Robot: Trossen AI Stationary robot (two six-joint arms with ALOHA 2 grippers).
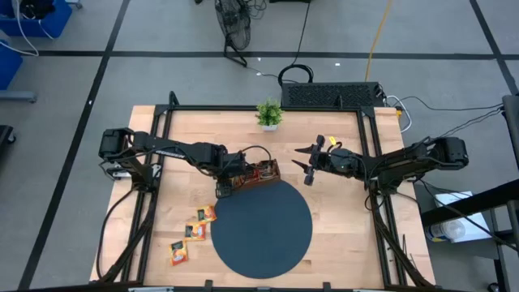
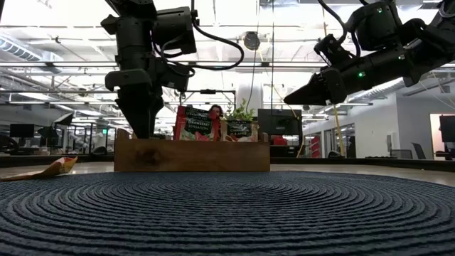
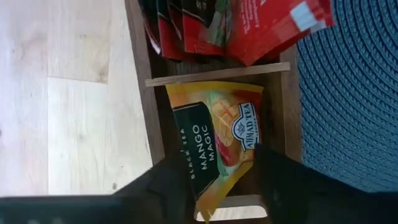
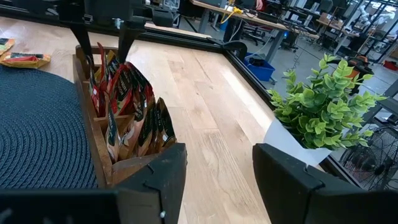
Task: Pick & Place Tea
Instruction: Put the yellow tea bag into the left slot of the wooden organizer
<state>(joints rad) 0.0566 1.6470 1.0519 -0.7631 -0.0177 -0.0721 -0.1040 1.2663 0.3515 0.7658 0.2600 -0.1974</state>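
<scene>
The left gripper point(image 1: 226, 188) is positioned over the end compartment of the wooden three-compartment tray point(image 1: 272, 173), at the rim of the dark round woven mat point(image 1: 261, 229). In the left wrist view its two dark fingers point(image 3: 177, 186) are seen on either side of a yellow-orange "Mango Magic" sachet point(image 3: 217, 134) lying face up in that compartment; the fingers are set apart, and whether they actually press on the sachet cannot be told. The adjacent compartment is filled with red sachets point(image 3: 249, 28). In the low view the left gripper point(image 2: 142, 124) is seen reaching down to the tray's top edge point(image 2: 192, 155), with sachet tops showing above the tray wall. The right gripper point(image 1: 309, 166) is held in the air just beside the tray's other end, above bare table, with its fingers apart and nothing between them; in the right wrist view the open gap between its fingers point(image 4: 158, 180) is clearly seen, along with the tray packed with upright sachets point(image 4: 127, 106). Three loose yellow-orange sachets point(image 1: 193, 232) are lying flat on the wooden table point(image 1: 340, 235) beside the mat, on the left arm's side, well apart from the tray. A small green potted plant point(image 1: 269, 113) is placed near the far table edge.
</scene>
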